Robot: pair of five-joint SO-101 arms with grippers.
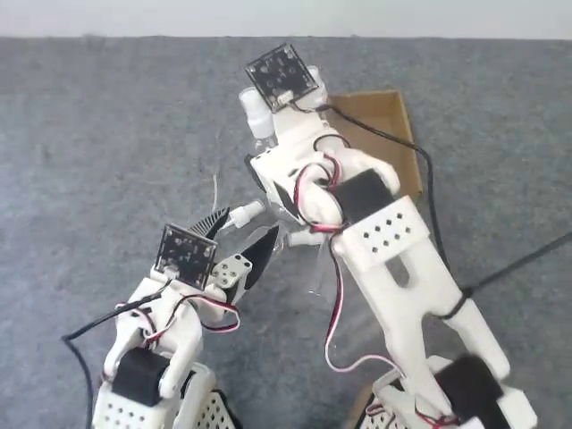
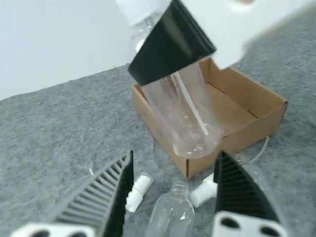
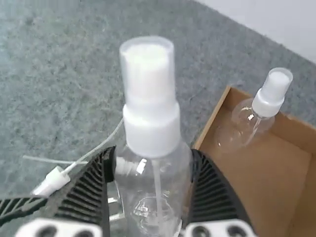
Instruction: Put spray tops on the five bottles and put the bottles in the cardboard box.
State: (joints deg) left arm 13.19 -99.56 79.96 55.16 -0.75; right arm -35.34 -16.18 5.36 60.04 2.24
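Note:
My right gripper [image 3: 151,160] is shut on a clear bottle [image 3: 150,113] that carries a white spray top, held upright above the grey table beside the cardboard box [image 3: 256,168]. Inside the box lies another capped bottle [image 3: 257,111]. In the high view the held bottle [image 1: 256,114] sits at the box's [image 1: 386,121] left. My left gripper [image 2: 174,163] is open, low over an uncapped bottle [image 2: 170,217] with loose spray tops [image 2: 138,190] on either side of it. The held bottle [image 2: 190,118] hangs just ahead of my left gripper [image 1: 241,232].
A loose spray top [image 3: 52,180] with its thin tube lies on the carpet near the held bottle. Another spray top [image 1: 306,238] and a clear bottle [image 1: 317,268] lie between the arms. Black cables trail at the right. Grey carpet stretches wide to the left.

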